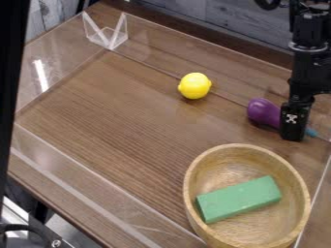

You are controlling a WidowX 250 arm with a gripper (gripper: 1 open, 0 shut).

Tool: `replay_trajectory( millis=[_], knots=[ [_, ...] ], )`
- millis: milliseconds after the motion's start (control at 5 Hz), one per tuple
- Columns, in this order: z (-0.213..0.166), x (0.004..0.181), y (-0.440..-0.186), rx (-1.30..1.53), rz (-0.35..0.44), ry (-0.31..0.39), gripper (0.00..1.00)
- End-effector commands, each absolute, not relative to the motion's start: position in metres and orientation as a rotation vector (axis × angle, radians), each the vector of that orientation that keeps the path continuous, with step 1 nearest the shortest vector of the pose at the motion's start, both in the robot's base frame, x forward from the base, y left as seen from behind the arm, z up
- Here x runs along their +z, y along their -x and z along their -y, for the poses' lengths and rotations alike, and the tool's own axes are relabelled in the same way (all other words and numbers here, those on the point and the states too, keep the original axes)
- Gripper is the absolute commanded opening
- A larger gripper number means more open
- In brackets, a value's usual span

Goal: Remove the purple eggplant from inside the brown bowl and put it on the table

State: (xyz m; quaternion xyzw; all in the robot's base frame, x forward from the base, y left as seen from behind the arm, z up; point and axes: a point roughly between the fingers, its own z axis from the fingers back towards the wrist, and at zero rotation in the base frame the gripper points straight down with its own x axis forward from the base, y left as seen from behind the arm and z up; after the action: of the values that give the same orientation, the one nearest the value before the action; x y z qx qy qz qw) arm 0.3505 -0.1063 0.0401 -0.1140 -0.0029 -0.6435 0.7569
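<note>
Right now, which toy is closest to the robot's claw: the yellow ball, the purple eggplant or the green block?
The purple eggplant. It lies on the table right beside the gripper, while the yellow ball sits farther off and the green block is in the bowl.

Item count, all on one bench point(104, 107): one purple eggplant point(262, 110); one brown bowl point(214, 160); one green rectangular block point(238, 199), located inside the bowl; one yellow ball point(195, 85); one folded clear plastic piece point(106, 32) at the far corner; one robot arm point(308, 48) carrying one gripper point(295, 128). Total loose objects on the bench surface outside the bowl: two (eggplant, ball); total objects within the bowl: one.
</note>
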Motion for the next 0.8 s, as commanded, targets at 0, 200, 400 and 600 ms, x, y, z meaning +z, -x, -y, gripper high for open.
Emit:
replay_trajectory(
  millis=[0, 200, 400, 600],
  knots=[
    [0.0880, 0.0183, -0.3666, -1.334, 0.033, 0.222, 1.00],
    [0.0856, 0.0156, -0.3676, -1.321, 0.030, 0.224, 1.00],
    [0.0829, 0.0131, -0.3687, -1.307, 0.026, 0.225, 1.00],
    [0.0799, 0.0107, -0.3696, -1.293, 0.023, 0.226, 1.00]
  ],
)
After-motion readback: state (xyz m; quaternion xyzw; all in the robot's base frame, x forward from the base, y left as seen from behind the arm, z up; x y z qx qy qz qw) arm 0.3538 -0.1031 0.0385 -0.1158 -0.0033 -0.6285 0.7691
